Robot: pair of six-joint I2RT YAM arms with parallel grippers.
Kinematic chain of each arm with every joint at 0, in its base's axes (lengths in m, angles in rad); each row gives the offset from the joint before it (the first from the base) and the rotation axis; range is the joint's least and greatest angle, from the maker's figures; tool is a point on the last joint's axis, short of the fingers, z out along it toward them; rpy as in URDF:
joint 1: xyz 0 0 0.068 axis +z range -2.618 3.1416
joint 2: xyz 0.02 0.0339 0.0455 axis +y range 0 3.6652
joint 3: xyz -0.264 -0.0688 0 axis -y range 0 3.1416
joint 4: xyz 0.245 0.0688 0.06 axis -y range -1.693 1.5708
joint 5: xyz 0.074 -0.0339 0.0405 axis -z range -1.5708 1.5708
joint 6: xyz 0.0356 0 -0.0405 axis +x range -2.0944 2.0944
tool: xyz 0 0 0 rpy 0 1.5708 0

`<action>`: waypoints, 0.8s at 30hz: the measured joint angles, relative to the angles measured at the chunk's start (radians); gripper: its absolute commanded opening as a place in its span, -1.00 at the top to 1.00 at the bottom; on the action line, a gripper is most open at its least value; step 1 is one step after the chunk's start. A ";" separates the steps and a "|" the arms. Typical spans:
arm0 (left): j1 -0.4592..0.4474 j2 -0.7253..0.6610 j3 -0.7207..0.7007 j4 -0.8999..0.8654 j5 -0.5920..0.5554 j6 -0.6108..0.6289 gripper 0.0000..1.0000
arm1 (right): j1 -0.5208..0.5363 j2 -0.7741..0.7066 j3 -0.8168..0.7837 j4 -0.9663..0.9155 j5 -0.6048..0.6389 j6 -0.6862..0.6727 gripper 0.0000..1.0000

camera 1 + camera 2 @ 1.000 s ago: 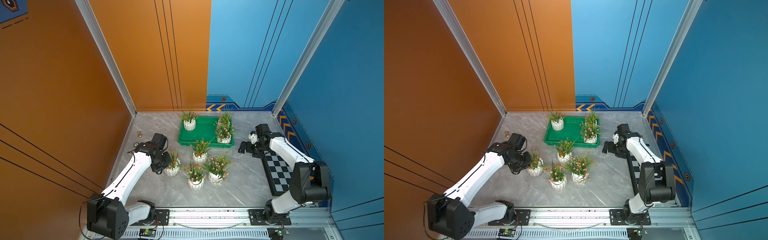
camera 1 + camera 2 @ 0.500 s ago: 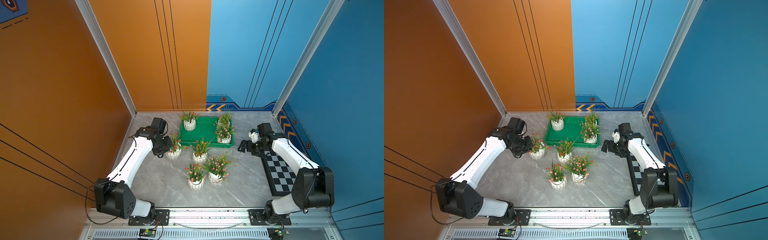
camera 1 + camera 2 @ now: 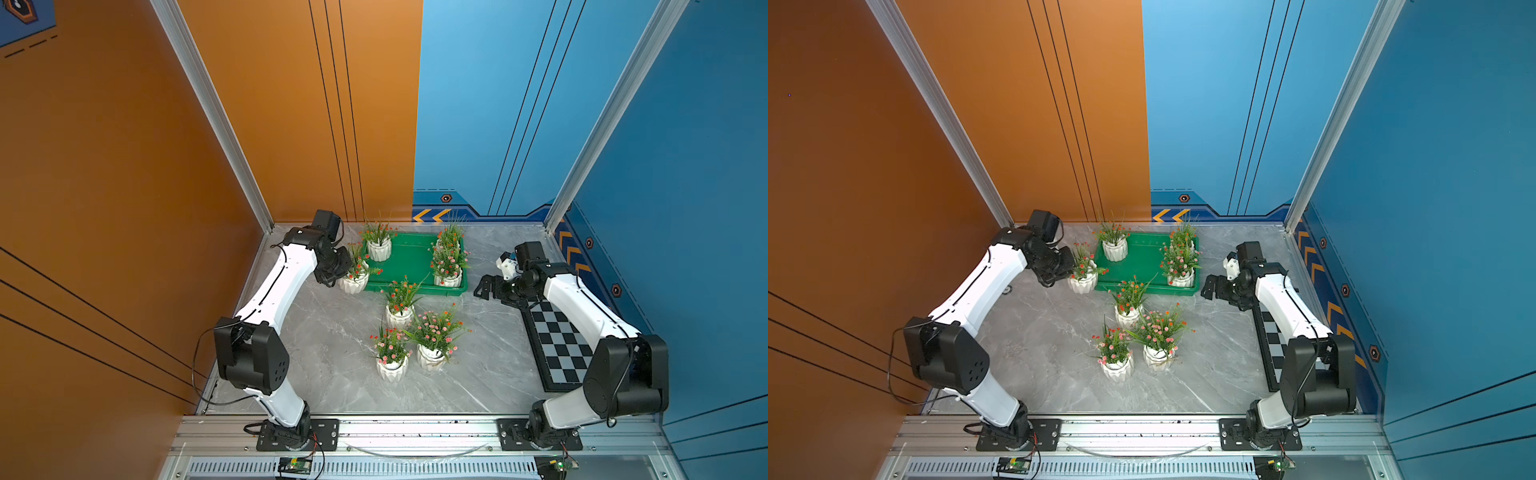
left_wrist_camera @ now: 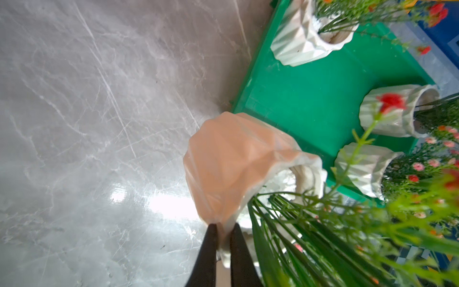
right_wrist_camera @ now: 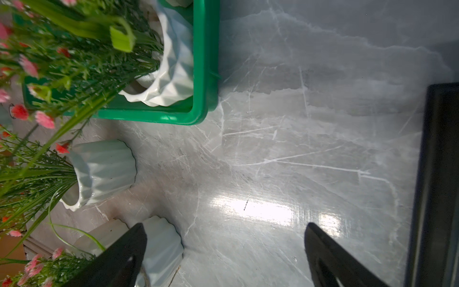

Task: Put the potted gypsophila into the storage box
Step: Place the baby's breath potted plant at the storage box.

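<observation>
Left wrist view: our left hand [image 4: 224,227] clamped on the rim of one potted gypsophila [image 4: 236,159], just outside the storage box [image 4: 310,99] corner.
We judge: carry it clear over the green rim, upright, onto bare box floor; right hand [image 3: 484,286] stands apart, empty.

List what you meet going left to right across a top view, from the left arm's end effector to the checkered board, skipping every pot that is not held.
left end effector → gripped potted gypsophila → storage box → right end effector → checkered board
</observation>
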 measured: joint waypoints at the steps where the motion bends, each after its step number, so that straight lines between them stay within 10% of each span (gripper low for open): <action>1: -0.002 0.023 0.030 0.000 0.000 0.000 1.00 | 0.000 0.003 0.006 0.004 0.000 0.000 -1.00; 24: -0.036 0.369 0.374 0.003 0.080 -0.004 1.00 | -0.031 0.083 0.042 0.017 0.000 -0.001 -1.00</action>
